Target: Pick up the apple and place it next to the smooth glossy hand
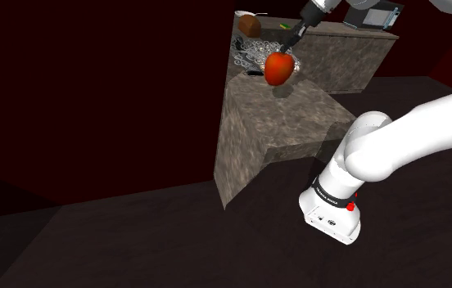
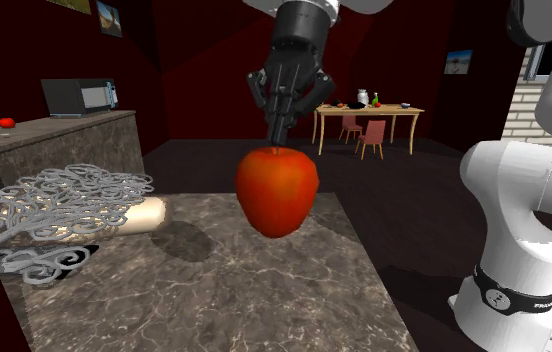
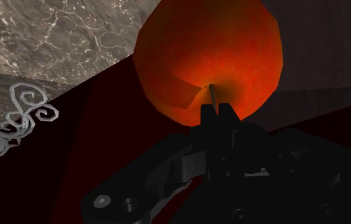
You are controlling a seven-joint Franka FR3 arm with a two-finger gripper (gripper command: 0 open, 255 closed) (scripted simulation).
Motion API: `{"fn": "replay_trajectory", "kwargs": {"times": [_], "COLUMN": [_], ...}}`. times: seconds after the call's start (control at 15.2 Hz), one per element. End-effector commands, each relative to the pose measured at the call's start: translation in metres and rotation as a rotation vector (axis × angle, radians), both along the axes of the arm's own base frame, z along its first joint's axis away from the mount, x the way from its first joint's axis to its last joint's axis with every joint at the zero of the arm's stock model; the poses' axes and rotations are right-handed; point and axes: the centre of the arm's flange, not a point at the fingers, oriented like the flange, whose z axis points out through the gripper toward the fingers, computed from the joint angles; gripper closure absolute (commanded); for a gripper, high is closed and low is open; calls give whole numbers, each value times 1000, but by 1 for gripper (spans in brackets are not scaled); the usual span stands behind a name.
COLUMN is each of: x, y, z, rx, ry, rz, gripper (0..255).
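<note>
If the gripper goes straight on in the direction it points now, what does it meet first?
The apple, which the gripper clasps at its top, sits right ahead. Beyond it the line probably ends on the marbled counter top, though depth is unclear.

Dark red walls (image 2: 194,60) (dining table (image 2: 369,109) beyond)

Counter (image 2: 264,290): mottled grey-brown stone-look top, same pattern on the sides. Toward the second exterior view's left, a silvery wire scrollwork tangle (image 2: 64,195) sits on the top. A cream piece (image 2: 142,214), rounded, lies touching the tangle. A flat scroll piece (image 2: 39,262) lies near the counter's edge.
</note>
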Motion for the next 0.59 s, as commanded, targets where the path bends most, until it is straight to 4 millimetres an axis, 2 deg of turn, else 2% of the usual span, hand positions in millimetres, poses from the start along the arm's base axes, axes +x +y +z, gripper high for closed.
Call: {"fn": "replay_trajectory", "kwargs": {"times": [0.0,0.4,0.53], "x": [1,1,11], "y": [-1,-1,-25], "z": [11,40,40], "rx": [0,0,0], "ry": [0,0,0], "rz": [0,0,0], "gripper": [255,255,255]}}
